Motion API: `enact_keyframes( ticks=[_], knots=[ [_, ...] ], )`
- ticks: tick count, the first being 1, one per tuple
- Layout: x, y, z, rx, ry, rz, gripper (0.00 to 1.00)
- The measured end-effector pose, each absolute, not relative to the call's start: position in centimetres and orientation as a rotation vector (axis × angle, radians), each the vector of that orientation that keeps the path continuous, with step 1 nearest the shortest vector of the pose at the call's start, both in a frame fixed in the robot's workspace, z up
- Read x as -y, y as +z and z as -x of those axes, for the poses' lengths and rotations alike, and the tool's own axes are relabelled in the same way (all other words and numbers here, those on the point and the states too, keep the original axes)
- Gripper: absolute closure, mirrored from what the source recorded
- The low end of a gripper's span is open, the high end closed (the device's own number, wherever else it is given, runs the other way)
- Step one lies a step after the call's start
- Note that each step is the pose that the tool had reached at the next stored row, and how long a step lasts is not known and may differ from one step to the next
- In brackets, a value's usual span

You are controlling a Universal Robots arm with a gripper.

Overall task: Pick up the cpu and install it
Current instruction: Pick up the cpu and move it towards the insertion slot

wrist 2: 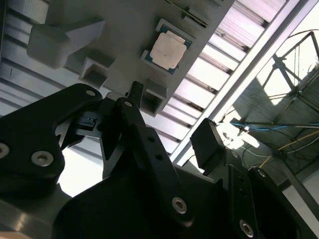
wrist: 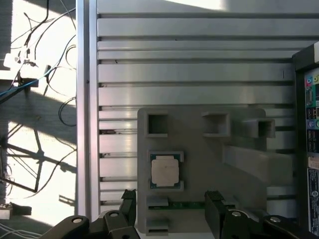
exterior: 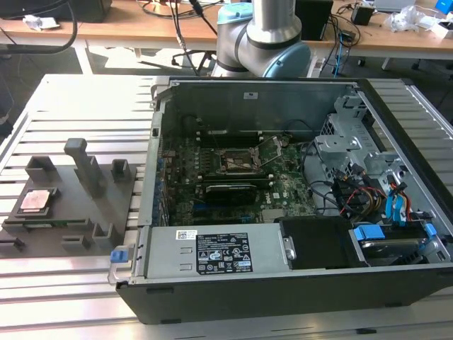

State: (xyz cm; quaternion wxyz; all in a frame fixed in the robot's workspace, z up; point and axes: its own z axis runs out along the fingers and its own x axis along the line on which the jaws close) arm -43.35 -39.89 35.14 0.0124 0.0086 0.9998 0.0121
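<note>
One small square cpu [exterior: 37,200] lay flat in the exterior view, seated on a grey fixture plate [exterior: 78,207] at the exterior view's left. It was well apart from the open computer case [exterior: 283,287], which stood beside the plate on the slatted metal desk [exterior: 85,92]. Inside the case a black socket frame [exterior: 237,161] sat near the middle of the green board. The robot arm [exterior: 265,32] rose behind the case.

In the second wrist view the claw [wrist 2: 172,115] spread wide, its two black fingers [wrist 2: 142,134] apart with nothing between them. The cpu [wrist 2: 169,50] showed beyond the fingers, pale top up in its shallow seat on the plate [wrist 2: 124,25], touched by neither finger.

In the first wrist view the claw [wrist: 172,201] stood wide and empty, with one finger [wrist: 128,199] to each side. The cpu [wrist: 165,170] rested in its seat on the plate [wrist: 199,159], well below the fingertips, roughly in line with the gap between the two fingers. The case [wrist: 306,124] bordered the desk [wrist: 189,50] beside the plate.
</note>
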Motion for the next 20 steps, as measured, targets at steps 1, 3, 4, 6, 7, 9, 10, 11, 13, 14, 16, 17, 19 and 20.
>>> enact_keyframes(
  ticks=[1,3,4,6,7,9,10,11,13,14,16,17,19,20],
  knots=[
    [39.9,35.1,43.4,-3.116,0.038,-0.027,0.34],
    [39.9,34.8,43.4,-3.116,0.038,-0.027,0.34],
    [39.9,34.8,43.4,-3.116,0.038,-0.027,0.34],
    [39.9,34.6,43.4,-3.116,0.038,-0.027,0.34],
    [39.9,34.5,43.4,-3.116,0.038,-0.027,0.34],
    [39.9,34.3,43.4,-3.116,0.038,-0.027,0.34],
    [39.9,34.2,43.4,-3.116,0.038,-0.027,0.34],
    [39.9,34.1,43.4,-3.116,0.038,-0.027,0.34],
    [39.9,34.0,43.4,-3.116,0.038,-0.027,0.34],
    [39.9,33.9,43.4,-3.116,0.038,-0.027,0.34],
    [39.9,33.8,43.4,-3.116,0.038,-0.027,0.34],
    [39.9,33.7,43.4,-3.116,0.038,-0.027,0.34],
    [39.9,33.6,43.4,-3.116,0.038,-0.027,0.34],
    [39.9,33.5,43.4,-3.116,0.038,-0.027,0.34]
  ],
)
